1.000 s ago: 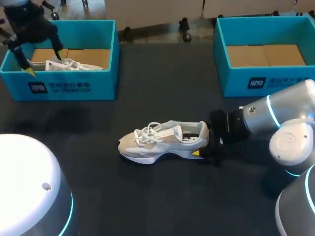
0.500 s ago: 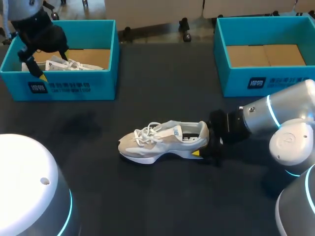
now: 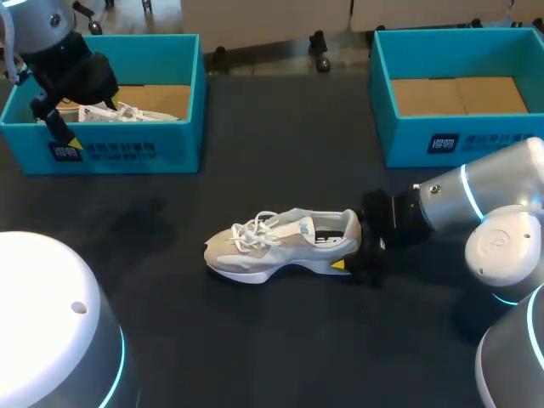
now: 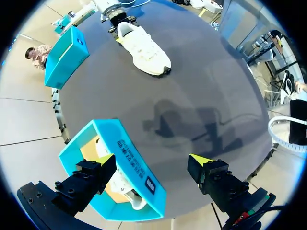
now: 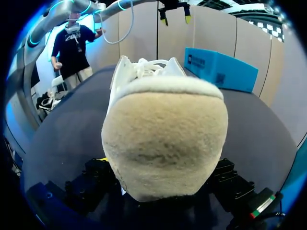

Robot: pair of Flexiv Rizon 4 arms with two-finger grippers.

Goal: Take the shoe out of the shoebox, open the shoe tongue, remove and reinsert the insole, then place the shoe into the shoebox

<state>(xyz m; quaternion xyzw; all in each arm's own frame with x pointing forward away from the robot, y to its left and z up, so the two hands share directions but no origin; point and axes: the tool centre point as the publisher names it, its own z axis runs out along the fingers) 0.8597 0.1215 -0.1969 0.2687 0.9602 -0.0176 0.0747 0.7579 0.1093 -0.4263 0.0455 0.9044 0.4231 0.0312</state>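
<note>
Right gripper [image 3: 353,255] clamps the sneaker [image 3: 272,246] by its heel at centre frame, apparently to steady it for tongue work. Left gripper [image 4: 153,160] hangs wide open over the upper-left shoebox [image 3: 127,149].

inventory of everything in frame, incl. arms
shoe: 1, white and beige, on its sole at the middle of the table, toe toward the left arm's side
left shoebox: 1, teal with a brown floor, far left of the table, lidless
second shoe: 1, white, inside the left shoebox
right shoebox: 1, teal with a brown floor, far right, lidless, nothing visible inside
table: 1, black, under everything
left hand: 1, black with yellow tips, open, above the left shoebox's near wall, holding nothing
right hand: 1, black with yellow tips, at the shoe's heel, closed on it from both sides
</note>
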